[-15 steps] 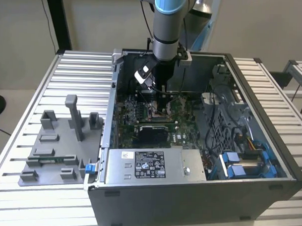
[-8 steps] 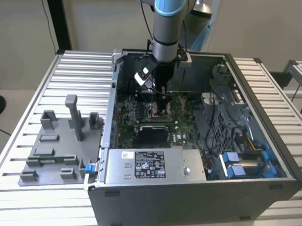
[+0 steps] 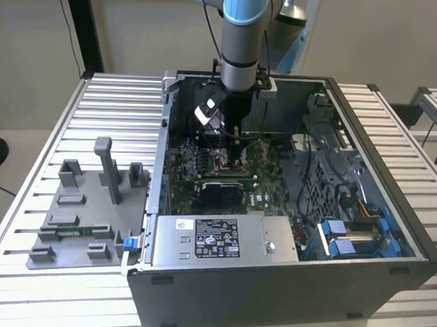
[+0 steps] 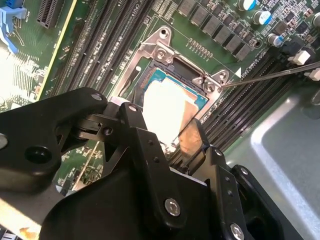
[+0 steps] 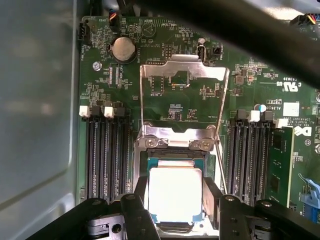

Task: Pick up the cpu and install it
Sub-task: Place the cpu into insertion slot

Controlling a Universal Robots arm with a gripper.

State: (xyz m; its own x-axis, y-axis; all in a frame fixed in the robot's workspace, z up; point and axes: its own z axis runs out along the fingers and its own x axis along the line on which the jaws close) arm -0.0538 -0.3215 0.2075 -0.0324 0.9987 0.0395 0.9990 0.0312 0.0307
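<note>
Inside the open computer case (image 3: 271, 294), centre-right in the exterior view, the cpu (image 5: 175, 192) lies in the socket (image 5: 172, 143). The gripper (image 5: 176, 200) is closed narrowly on its two sides. A slatted table (image 3: 27, 293) lies beneath.

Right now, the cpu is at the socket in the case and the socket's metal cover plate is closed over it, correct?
No. The cover plate is swung open, clear of the cpu, as the first wrist view shows. The cpu is at the socket in the case.

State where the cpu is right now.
In both wrist views the cpu lies within the metal-framed socket, flanked by memory slots on either side.
</note>
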